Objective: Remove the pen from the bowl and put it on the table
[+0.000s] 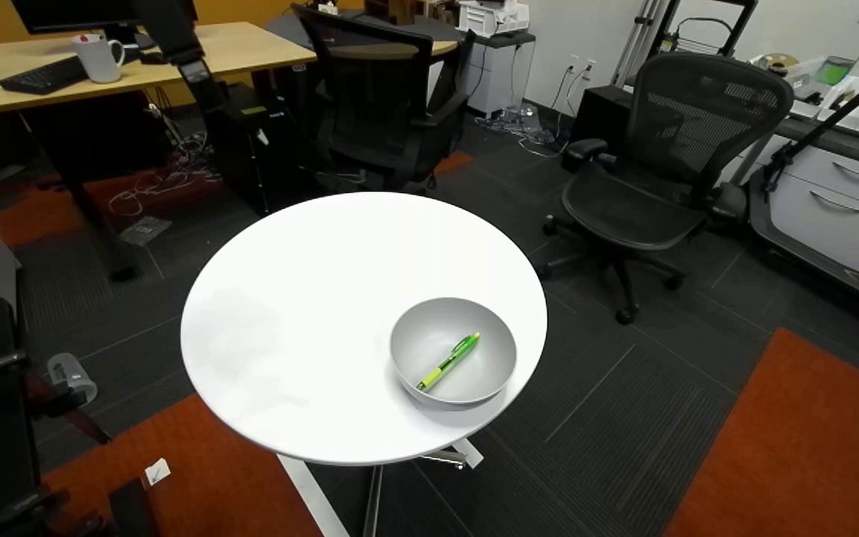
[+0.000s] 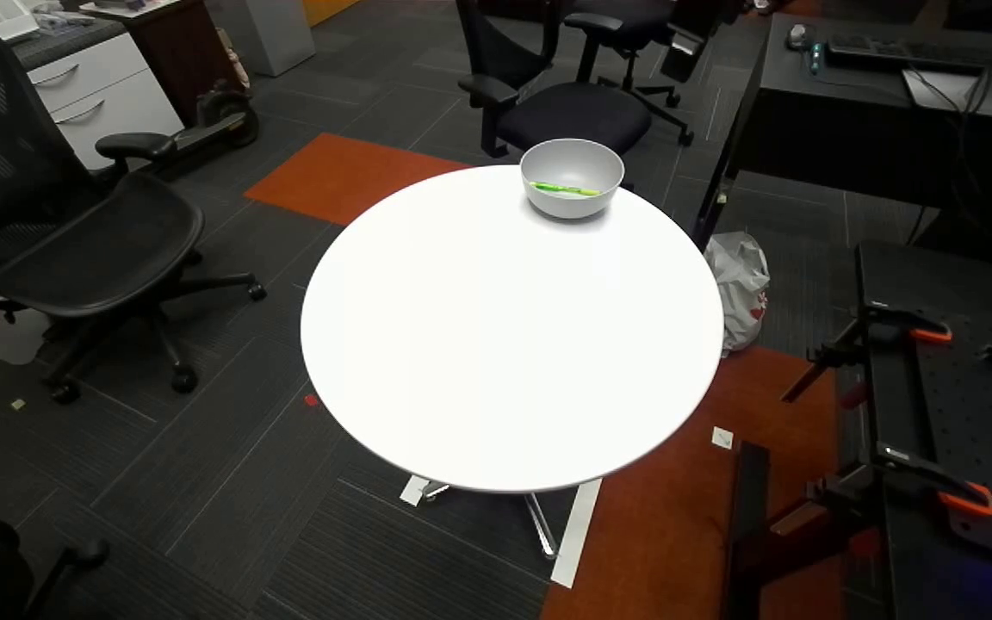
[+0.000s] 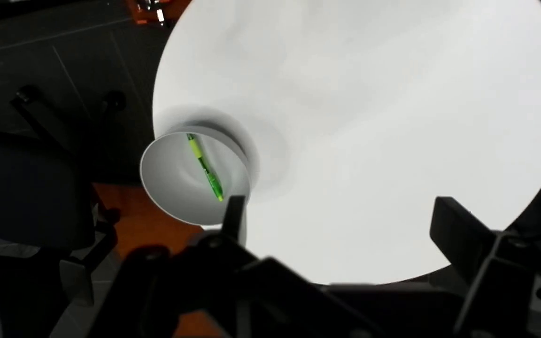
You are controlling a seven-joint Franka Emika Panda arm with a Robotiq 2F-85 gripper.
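The green pen (image 1: 450, 362) lies inside the grey bowl (image 1: 500, 350), leaning across its floor and wall. The pen (image 2: 565, 189) and bowl (image 2: 569, 208) also show in an exterior view. The bowl sits near the edge of the round white table (image 1: 310, 298). In the wrist view the bowl (image 3: 172, 197) is at the left with the pen (image 3: 204, 168) in it. My gripper (image 3: 340, 199) is open with nothing between its fingers. Its left finger overlaps the bowl's edge in the picture; it is not touching the bowl. The gripper is seen at the top of the exterior views.
A black mesh chair (image 1: 646, 216) stands on the floor beside the table. Another dark chair (image 2: 578, 120) stands behind the bowl's side of the table. A black bench with orange-tipped clamps (image 2: 935, 482) stands beside the table. A plastic bag (image 2: 737, 284) lies near the table.
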